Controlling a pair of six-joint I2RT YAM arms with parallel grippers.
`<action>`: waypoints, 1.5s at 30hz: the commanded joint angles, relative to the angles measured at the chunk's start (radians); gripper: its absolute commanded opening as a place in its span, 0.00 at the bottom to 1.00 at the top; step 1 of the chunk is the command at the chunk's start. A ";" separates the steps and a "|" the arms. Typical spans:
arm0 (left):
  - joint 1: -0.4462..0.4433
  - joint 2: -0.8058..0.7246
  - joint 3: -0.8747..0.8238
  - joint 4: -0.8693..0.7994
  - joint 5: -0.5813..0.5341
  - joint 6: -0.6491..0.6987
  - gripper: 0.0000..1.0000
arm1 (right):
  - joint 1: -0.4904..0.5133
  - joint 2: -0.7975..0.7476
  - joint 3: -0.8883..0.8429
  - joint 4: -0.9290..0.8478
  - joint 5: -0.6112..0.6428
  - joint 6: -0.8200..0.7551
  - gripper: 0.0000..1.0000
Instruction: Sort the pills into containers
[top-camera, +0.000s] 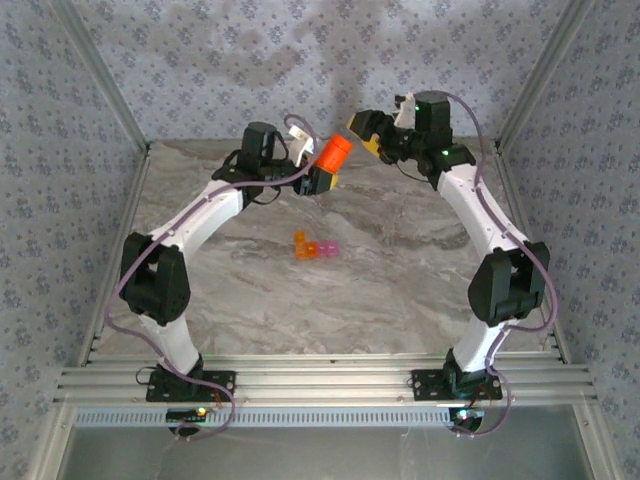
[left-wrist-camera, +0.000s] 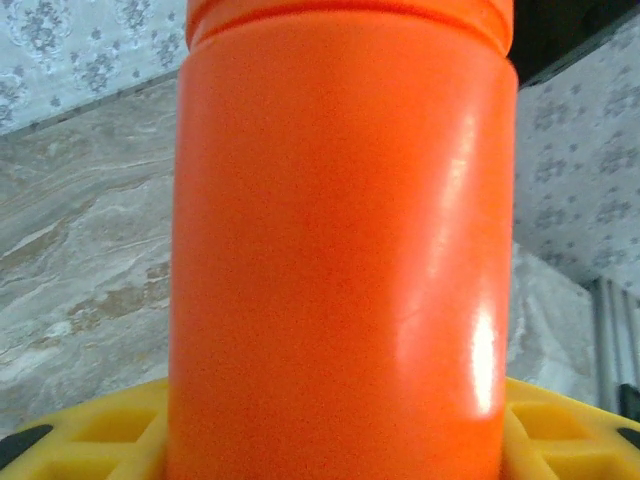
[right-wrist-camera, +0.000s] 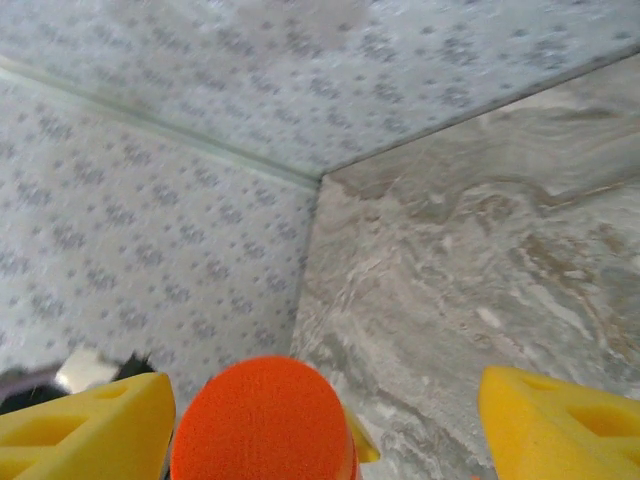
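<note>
The containers (top-camera: 314, 247), small orange compartments joined to pink ones, sit on the marble table (top-camera: 400, 290) near its middle. My left gripper (top-camera: 322, 180) is raised above the table's far side and shut on the body of an orange bottle (top-camera: 335, 152), which tilts up to the right. In the left wrist view the bottle (left-wrist-camera: 340, 250) stands between yellow fingers (left-wrist-camera: 90, 440). My right gripper (top-camera: 368, 135) is open right at the bottle's capped end. In the right wrist view the round orange cap (right-wrist-camera: 265, 420) lies between its spread yellow fingers (right-wrist-camera: 560, 420), nearer the left one. The pills are hidden.
Patterned walls (top-camera: 320, 60) close in the table at the back and on both sides. An aluminium rail (top-camera: 320, 385) runs along the near edge, where both arm bases are bolted. Both arms arch inward over the table's far half.
</note>
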 joint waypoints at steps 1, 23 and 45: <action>-0.025 -0.044 0.026 -0.039 -0.096 0.096 0.00 | 0.020 -0.028 0.058 -0.136 0.140 0.080 0.81; -0.032 -0.045 0.023 -0.035 -0.102 0.106 0.00 | 0.109 0.047 0.100 -0.186 0.124 0.054 0.53; 0.003 -0.063 0.023 0.031 0.042 0.009 0.00 | -0.021 -0.107 -0.077 0.077 0.006 0.024 0.82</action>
